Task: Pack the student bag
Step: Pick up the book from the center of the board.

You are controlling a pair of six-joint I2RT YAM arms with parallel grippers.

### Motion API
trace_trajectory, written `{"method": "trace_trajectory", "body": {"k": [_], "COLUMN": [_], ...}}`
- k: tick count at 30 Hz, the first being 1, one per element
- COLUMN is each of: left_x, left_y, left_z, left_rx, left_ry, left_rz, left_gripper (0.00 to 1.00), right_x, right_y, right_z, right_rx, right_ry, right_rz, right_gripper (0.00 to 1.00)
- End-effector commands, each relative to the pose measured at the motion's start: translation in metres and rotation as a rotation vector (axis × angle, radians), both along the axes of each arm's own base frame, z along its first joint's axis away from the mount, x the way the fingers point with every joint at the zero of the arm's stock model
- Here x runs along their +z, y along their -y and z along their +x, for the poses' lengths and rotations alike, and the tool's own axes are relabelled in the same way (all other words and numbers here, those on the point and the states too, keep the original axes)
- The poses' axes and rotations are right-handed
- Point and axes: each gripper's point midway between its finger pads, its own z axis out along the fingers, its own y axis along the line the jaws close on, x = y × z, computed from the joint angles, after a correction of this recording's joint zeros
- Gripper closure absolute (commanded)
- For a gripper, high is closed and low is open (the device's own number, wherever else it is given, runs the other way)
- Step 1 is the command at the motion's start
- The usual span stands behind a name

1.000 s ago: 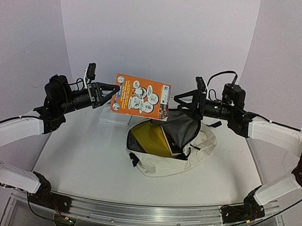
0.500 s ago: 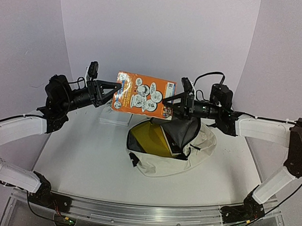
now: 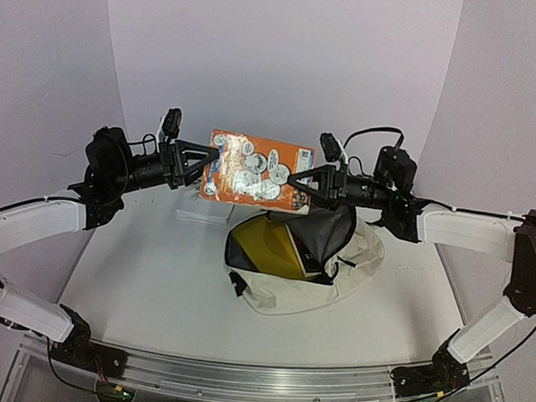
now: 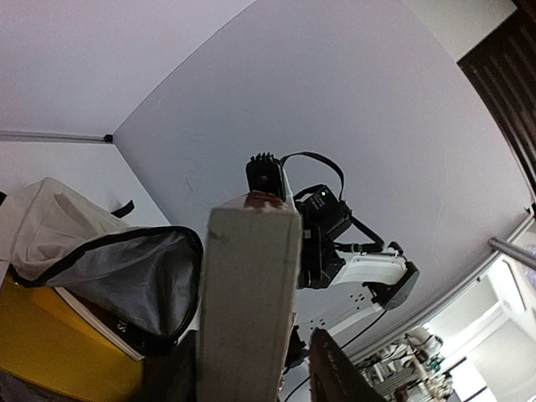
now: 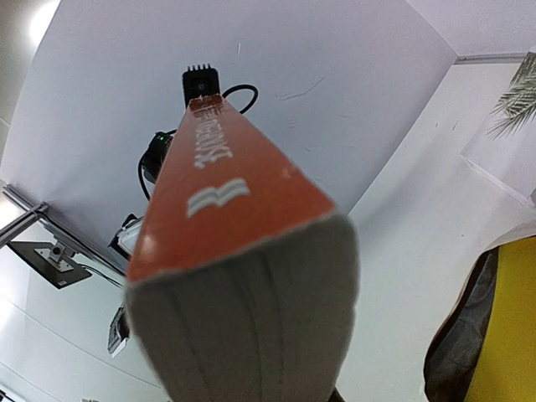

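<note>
Change: the right fingers (image 3: 310,173) are now reaching the right edge of the book (image 3: 254,168), having been clear of it a second ago, and the book is tipping flatter than before.
Left fingers (image 3: 192,150): opening around the book's left edge, upper centre-left of the top view.
Right fingers: straddling the book's right edge; I cannot tell whether they are squeezing it.
Meaning: a two-arm hold or a handover seems to be forming, so the book is probably being lined up for the bag (it is not going in yet).
Bag (image 3: 300,282): lying at the centre of the surface (image 3: 157,285), just below the book.
Bag's look: cream fabric slumping, the mouth gaping and showing dark lining, a yellow book (image 3: 259,245) sitting inside.
</note>
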Motion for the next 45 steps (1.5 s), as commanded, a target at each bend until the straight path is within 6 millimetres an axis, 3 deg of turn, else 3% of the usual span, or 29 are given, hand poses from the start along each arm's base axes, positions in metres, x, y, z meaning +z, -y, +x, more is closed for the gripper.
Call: {"method": "trace_trajectory", "body": {"k": [1, 6, 11, 14, 19, 24, 27, 28, 32, 35, 37, 45], "left_x": [0.01, -0.009, -0.017, -0.022, -0.031, -0.038, -0.046, -0.047, -0.063, -0.069, -0.073, -0.083], "left_y": [0.007, 0.01, 0.01, 0.011, 0.015, 0.014, 0.013, 0.012, 0.002, -0.006, -0.017, -0.039], "left_z": [-0.017, -0.02, -0.026, -0.028, -0.029, -0.027, -0.02, -0.018, 0.004, 0.016, 0.026, 0.049], "left_rx": [-0.087, -0.128, -0.162, -0.185, -0.224, -0.208, -0.168, -0.155, -0.022, 0.035, 0.093, 0.169], "left_ry": [0.083, 0.053, 0.046, 0.024, -0.012, -0.027, -0.064, -0.067, -0.16, -0.202, -0.234, -0.312], "left_rz": [0.072, 0.201, 0.249, 0.26, 0.273, 0.281, 0.293, 0.296, 0.3, 0.286, 0.258, 0.194], "left_gripper": [0.46, 0.34, 0.38, 0.46, 0.62, 0.94, 1.0, 1.0, 1.0, 1.0, 1.0, 1.0], "right_x": [0.047, 0.041, 0.026, 0.015, 0.013, 0.001, -0.004, -0.003, 0.008, -0.001, -0.015, -0.025], "right_y": [-0.001, -0.004, -0.008, -0.011, -0.013, -0.014, -0.01, -0.009, 0.009, 0.018, 0.041, 0.109], "right_z": [-0.013, -0.013, -0.007, -0.002, 0.001, 0.007, 0.013, 0.013, 0.019, 0.031, 0.052, 0.079], "right_rx": [0.056, 0.082, 0.082, 0.071, 0.066, 0.046, 0.022, 0.018, -0.035, -0.121, -0.281, -0.589], "right_ry": [0.071, 0.023, -0.008, -0.031, -0.023, -0.023, -0.012, -0.004, 0.063, 0.114, 0.202, 0.325], "right_rz": [0.092, 0.073, 0.031, -0.003, -0.016, -0.056, -0.066, -0.065, -0.079, -0.216, -0.428, -0.79], "right_gripper": [1.0, 1.0, 1.0, 1.0, 1.0, 1.0, 0.77, 0.75, 0.38, 0.28, 0.21, 0.04]}}
